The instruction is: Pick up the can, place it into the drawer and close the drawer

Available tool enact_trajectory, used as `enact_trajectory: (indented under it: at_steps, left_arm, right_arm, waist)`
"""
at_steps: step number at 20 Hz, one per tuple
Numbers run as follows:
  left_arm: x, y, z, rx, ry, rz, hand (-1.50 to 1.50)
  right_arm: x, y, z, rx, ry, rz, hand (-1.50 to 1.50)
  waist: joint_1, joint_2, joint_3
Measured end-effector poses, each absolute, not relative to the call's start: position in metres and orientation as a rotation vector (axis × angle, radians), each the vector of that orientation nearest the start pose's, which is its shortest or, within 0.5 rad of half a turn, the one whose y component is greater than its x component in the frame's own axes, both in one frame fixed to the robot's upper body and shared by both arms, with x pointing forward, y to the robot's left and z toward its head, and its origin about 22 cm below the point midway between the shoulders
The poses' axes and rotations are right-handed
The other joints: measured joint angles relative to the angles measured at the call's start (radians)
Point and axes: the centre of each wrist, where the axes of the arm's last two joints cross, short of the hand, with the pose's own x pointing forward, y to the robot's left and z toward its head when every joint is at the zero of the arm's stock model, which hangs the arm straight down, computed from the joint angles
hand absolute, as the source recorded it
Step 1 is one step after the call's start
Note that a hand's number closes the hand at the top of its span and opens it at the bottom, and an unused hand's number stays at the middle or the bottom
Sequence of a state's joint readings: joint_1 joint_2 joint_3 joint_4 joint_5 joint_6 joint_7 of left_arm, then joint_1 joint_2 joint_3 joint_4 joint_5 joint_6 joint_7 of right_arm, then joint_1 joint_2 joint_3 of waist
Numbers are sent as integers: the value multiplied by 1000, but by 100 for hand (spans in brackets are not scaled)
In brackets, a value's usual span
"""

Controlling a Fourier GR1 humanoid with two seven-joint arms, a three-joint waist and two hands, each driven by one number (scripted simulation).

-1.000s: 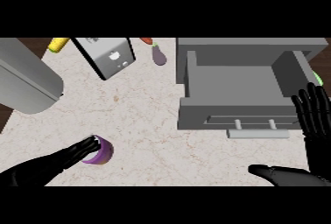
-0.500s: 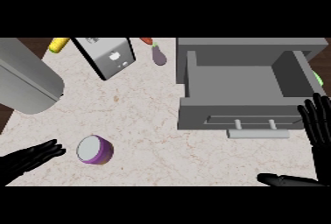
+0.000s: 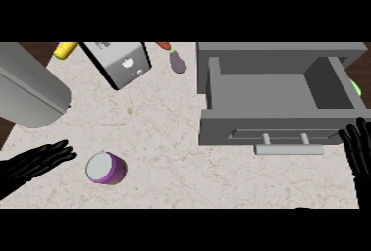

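Since the earlier frames the left hand (image 3: 35, 162) has come off the can (image 3: 106, 168) and pulled back toward the lower left; a second ago it lay over the can, and now a strip of bare worktop (image 3: 159, 132) shows between its fingertips and the can's side. The right hand (image 3: 358, 154) has also drawn further to the right, so that only its straight, upright fingers show at the picture's edge, just right of the drawer (image 3: 279, 100) front.

The can stands on the worktop well to the lower left of the drawer, upright so that its pale round end faces up and its purple wall shows along the lower right. The left hand's fingers are released and stretched out, pointing toward the can and holding nothing. The right hand's fingers are likewise released.

The drawer stands pulled open, its grey inside bare, with a bar handle (image 3: 288, 143) on its front. Left of the drawer, along the far edge, lie a purple vegetable (image 3: 177, 62), a tilted silver box (image 3: 118, 62) and a yellow item (image 3: 65, 49). A large grey cylinder (image 3: 29, 88) lies far left of the drawer.
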State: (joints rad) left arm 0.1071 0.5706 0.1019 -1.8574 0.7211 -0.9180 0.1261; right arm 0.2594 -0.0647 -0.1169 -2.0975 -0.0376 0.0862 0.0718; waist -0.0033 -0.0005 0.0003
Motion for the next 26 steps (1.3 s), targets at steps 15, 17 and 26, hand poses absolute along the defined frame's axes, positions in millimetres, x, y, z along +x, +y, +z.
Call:
enact_trajectory:
  at_steps: [15, 17, 26]
  left_arm:
    - [228, 333, 52, -688, -1540, -745, -150]
    - [231, 331, 44, -667, -1535, -737, -150]
    - [246, 346, 16, -561, -1511, -710, -150]
  right_arm:
    - [166, -293, 78, -172, -1788, 19, -150]
    - [167, -297, 81, -176, -1787, 26, -150]
    - [168, -296, 72, -169, -1782, 26, -150]
  waist:
    - [1, 0, 0]
    - [1, 0, -1]
    - [-1, 1, -1]
